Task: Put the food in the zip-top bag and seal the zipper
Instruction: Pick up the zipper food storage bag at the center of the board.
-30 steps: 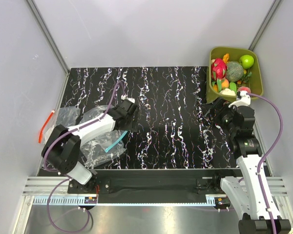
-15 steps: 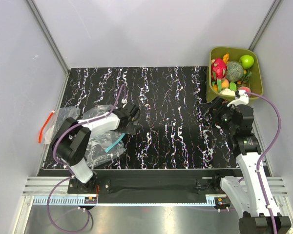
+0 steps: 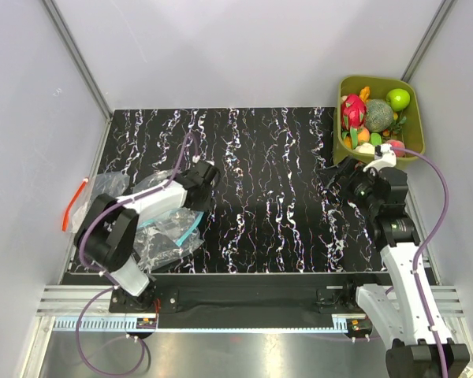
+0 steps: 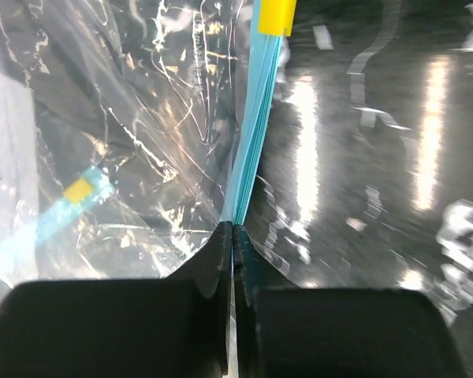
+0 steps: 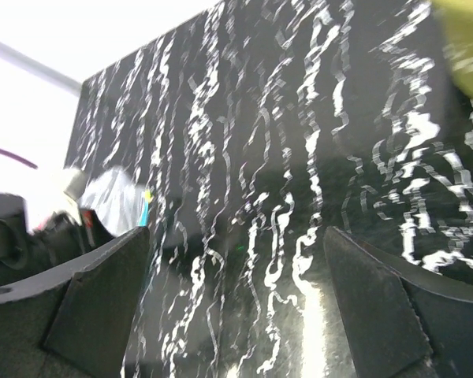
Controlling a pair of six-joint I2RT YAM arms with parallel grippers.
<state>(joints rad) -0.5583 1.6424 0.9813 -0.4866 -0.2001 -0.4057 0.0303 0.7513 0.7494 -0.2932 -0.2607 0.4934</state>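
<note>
1. Worktop (image 3: 284,157): black slab with white marbling; it carries every item below.
2. Olive-green tub (image 3: 417,142): at 2 o'clock on the worktop, upright.
3. Zip-top bag (image 3: 162,244): crinkled clear pouch lying flat at 8 o'clock. No food shows inside it.
4. Second clear bag (image 3: 102,187): at 9 o'clock, partly under item 3, with an orange-red strip (image 3: 72,205) off the worktop's edge. Not part of the task.
5. Food (image 3: 378,116): toy fruits and vegetables, all heaped in the tub, well apart from the bag.
6. Right pincer (image 5: 232,236): at 3 o'clock, just beside the tub's near wall. Fingers wide apart, nothing between them.
7. Left pincer (image 4: 233,230): at 8 o'clock, fingers together and clamped on the zipper.
8. Zipper (image 4: 252,142): thin blue-green strip running away from the left fingertips.

Step in hand, as judged: securing the bag's mouth, ahead of any loading. Next call: the left arm pulls the held bag off the one beneath, to the middle of the worktop. The right arm swings away from the tub to work on the bag's mouth.
</note>
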